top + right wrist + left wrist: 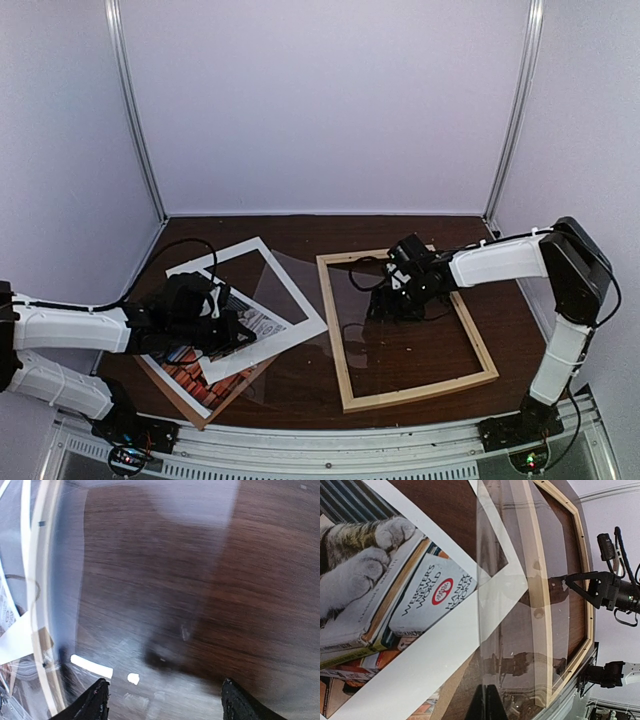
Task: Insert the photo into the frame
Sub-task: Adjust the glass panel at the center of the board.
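Note:
The photo point(380, 595), a cat's paws on stacked books, lies face up at the left under a white mat border point(435, 665). The same photo point(195, 378) shows red books near the table's front edge. The light wooden frame point(420, 391) lies flat on the right. My left gripper point(490, 707) is shut on the near edge of a clear pane point(520, 630) that slants from over the photo across the frame's left rail point(540, 580). My right gripper point(392, 303) hangs open low inside the frame. Its fingertips point(100, 700) stand wide apart over the pane, with nothing between them.
A brown backing board point(240, 392) lies under the photo. The white mat point(300, 310) reaches almost to the frame's left rail. Pale walls enclose the table on three sides, and a metal rail point(350, 450) runs along the front.

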{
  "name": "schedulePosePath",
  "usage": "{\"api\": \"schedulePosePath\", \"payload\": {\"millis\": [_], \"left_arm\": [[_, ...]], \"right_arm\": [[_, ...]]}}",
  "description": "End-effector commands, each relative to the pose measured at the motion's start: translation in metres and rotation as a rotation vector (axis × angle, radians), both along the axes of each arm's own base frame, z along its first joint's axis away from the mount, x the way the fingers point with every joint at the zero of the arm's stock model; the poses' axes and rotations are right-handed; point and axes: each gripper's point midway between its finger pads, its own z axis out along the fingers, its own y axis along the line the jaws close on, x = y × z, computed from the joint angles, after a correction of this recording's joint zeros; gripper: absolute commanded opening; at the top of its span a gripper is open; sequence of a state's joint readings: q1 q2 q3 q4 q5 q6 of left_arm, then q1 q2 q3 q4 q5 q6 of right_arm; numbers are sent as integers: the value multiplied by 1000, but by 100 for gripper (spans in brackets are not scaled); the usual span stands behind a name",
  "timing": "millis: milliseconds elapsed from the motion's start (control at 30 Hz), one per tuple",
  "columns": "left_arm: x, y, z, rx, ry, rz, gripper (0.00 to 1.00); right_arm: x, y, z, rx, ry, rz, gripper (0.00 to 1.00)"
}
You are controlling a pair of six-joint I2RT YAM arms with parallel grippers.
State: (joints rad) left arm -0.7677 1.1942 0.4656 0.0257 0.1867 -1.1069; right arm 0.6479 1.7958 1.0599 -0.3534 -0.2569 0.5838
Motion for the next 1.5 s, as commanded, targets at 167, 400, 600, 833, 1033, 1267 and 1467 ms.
{"api": "schedulePosePath", "payload": {"millis": [167, 400, 600, 833, 1033, 1267, 1467], "left_arm": [[9, -16, 20, -26, -55, -43, 4], [6, -29, 24, -23, -48, -129, 27], [3, -30, 21, -7, -25, -154, 38], [1, -30, 24, 1, -26, -176, 47], [2, -30, 27, 4, -31, -175, 48], [4, -27, 28, 9, -25, -159, 32], [6, -25, 31, -1, -30, -147, 16]], "right_arm": [[4, 40, 3, 130, 7, 30, 74], [11, 52, 8, 136, -5, 99, 72], [14, 48, 3, 81, -19, 157, 71], [21, 40, -3, 53, -19, 203, 70], [23, 39, -5, 38, -21, 246, 70], [26, 36, -10, 31, -16, 250, 70], [26, 33, -14, 21, -7, 250, 69]]}}
